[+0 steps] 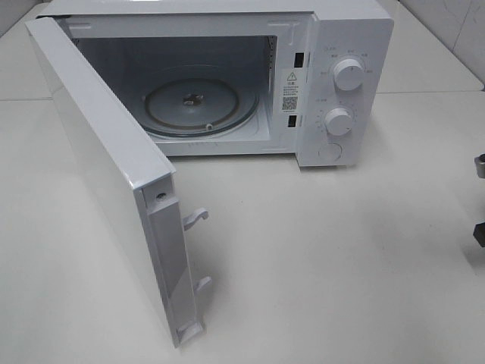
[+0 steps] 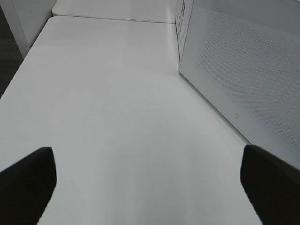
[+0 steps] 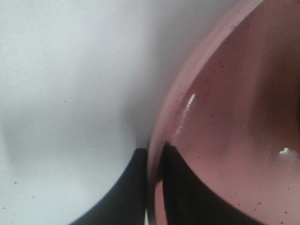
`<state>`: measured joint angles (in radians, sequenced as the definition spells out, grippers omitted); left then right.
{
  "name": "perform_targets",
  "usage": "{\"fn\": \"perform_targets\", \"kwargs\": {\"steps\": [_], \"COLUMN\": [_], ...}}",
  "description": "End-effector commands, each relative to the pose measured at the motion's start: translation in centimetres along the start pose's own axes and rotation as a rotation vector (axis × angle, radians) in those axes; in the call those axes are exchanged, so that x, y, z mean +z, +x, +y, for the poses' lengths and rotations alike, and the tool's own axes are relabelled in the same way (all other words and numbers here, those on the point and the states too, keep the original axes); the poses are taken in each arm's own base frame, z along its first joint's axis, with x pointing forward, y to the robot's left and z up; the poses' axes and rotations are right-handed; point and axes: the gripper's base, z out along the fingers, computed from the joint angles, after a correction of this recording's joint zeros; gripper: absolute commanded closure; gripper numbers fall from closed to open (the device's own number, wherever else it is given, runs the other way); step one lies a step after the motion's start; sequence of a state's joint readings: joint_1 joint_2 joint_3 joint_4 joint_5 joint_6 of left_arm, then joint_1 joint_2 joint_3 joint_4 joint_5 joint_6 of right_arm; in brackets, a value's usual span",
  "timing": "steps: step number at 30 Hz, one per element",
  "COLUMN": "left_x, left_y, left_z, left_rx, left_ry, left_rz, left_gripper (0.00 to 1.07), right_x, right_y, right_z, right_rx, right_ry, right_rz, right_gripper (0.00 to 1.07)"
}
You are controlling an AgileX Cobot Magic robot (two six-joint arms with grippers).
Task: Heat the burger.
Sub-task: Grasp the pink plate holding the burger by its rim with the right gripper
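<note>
The burger is out of view in all three frames. In the right wrist view my right gripper [image 3: 154, 157] is shut on the raised rim of a pinkish-brown plate [image 3: 225, 117], one dark finger outside the rim and the other inside. The part of the plate that shows is bare. My left gripper [image 2: 147, 154] hangs open over the white table [image 2: 103, 117] with nothing between its fingers. The white microwave [image 1: 341, 45] stands at the back with its door [image 1: 98, 174] swung wide open. Its glass turntable [image 1: 201, 102] is bare.
The open door reaches far forward on the left, with its latch hooks [image 1: 195, 218] sticking out. In the left wrist view the door's outer face [image 2: 243, 70] is close beside my left gripper. Dark parts [image 1: 480, 231] show at the right edge of the high view.
</note>
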<state>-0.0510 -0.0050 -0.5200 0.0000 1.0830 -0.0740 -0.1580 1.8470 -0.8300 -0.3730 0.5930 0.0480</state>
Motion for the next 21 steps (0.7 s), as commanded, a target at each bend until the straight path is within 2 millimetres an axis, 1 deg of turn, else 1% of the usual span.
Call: {"fn": "perform_targets", "kwargs": {"steps": [1,10,14,17,18,19,20,21], "left_x": [0.0,0.0,0.0,0.0,0.0,0.0,0.0,0.0], "left_y": [0.0,0.0,0.0,0.0,0.0,0.0,0.0,0.0], "left_z": [0.0,0.0,0.0,0.0,0.0,0.0,0.0,0.0], "left_rx": [0.002,0.002,0.002,0.002,0.002,0.002,0.002,0.002], "left_ry": [0.001,0.001,0.001,0.001,0.001,0.001,0.001,0.001], "left_rz": [-0.012,-0.012,-0.012,-0.012,-0.012,-0.012,-0.012,-0.012], "left_gripper": [0.04,0.04,0.04,0.04,0.04,0.04,0.04,0.04], "right_x": [0.4,0.5,0.4,0.4,0.1,-0.5,-0.5,-1.1], "right_y": [0.3,0.3,0.4,0.5,0.6,0.6,0.6,0.5], "right_z": [0.2,0.3,0.4,0.6,0.9,1.6,1.6,1.9], "right_rx": [0.015,0.02,0.076,0.075,0.063,0.045,0.045,0.031], "right_ry": [-0.033,-0.036,-0.024,-0.014,0.017,0.045,0.045,0.057], "right_rz": [0.027,0.031,0.047,0.062,0.091,0.087,0.087,0.071], "right_gripper": [1.07,1.07,1.07,1.07,1.07,1.07,1.07,1.07]}}
